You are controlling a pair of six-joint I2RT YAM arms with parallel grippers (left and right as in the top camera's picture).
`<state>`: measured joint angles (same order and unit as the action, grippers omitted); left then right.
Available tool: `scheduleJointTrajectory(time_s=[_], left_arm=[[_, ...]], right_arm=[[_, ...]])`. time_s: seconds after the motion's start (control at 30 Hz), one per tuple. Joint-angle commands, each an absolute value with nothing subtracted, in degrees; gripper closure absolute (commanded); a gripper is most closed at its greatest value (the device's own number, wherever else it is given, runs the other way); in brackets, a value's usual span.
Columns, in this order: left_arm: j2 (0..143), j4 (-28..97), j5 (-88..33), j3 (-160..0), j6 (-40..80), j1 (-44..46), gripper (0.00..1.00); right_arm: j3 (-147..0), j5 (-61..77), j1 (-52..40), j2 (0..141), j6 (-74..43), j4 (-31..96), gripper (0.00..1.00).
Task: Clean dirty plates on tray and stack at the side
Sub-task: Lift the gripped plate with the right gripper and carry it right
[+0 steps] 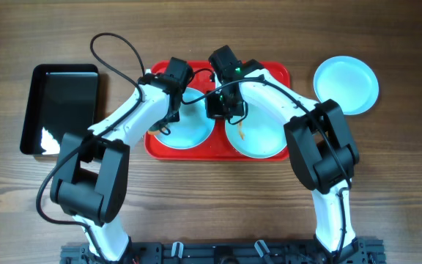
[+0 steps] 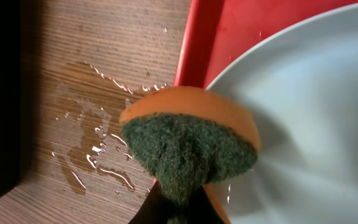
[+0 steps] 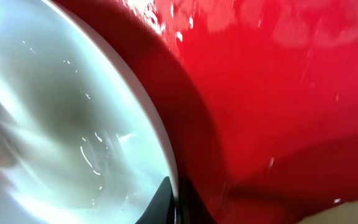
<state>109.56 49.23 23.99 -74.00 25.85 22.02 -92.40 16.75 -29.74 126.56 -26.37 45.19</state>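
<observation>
From above, the tray (image 1: 196, 152) sits mid-table with a left plate (image 1: 189, 128) and a right plate (image 1: 258, 136) on it. A third plate (image 1: 346, 84) lies off to the right on the bare wood, and a black tray (image 1: 61, 103) is far left. The left gripper (image 1: 167, 110) is over the left plate's outer edge, and the right gripper (image 1: 222, 110) is down between the two plates. The right plate has an orange smear (image 1: 239, 132), so I'd say it is not clean yet.

At the left wrist, the left gripper (image 2: 176, 211) has a sponge (image 2: 188, 149) pinched, green side out. It sits right over the rim of the left plate (image 2: 316, 112) and the tray's edge (image 2: 216, 37). Water (image 2: 92, 149) has splashed onto the table (image 2: 73, 74). To scrub well here, I'd bring the sponge inward onto the plate and press the green face flat. Short strokes would keep more water from going over the side.

At the right wrist, the right gripper (image 3: 173, 205) shows as a dark tip straddling the rim of a wet plate (image 3: 61, 124), with the tray (image 3: 278, 112) beside it. It looks clamped on that rim, though I can't tell which plate it is. A firm hold there should keep the plate from sliding under the sponge.
</observation>
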Motion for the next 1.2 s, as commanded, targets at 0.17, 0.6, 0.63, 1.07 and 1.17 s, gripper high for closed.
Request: scheduleJointTrajectory(time_s=[0.17,0.6,0.63,1.07,1.17], left_arm=[[101.3,50.0,18.4,-76.5,27.9,21.8,0.96],[93.8,49.4,3.3,-75.2,27.9,21.8,0.96],[94.2,49.0,2.6,-74.9,27.9,21.8,0.96],[101.3,43.4,-3.6,-73.1,27.9,21.9,0.96],[103.2,43.1,-3.7,-73.1,27.9,21.9,0.96]], right_arm=[[-95.5,11.5,-28.5,126.2,-27.0,43.7,0.96],[-97.3,-11.3,-25.6,111.6,-18.2,44.7,0.96],[-97.3,-14.8,-25.8,110.2,-17.0,44.7,0.96],[-97.2,-50.1,-32.2,102.3,-1.5,44.2,0.96],[-97.2,-61.8,-34.9,102.3,-1.4,43.0,0.96]])
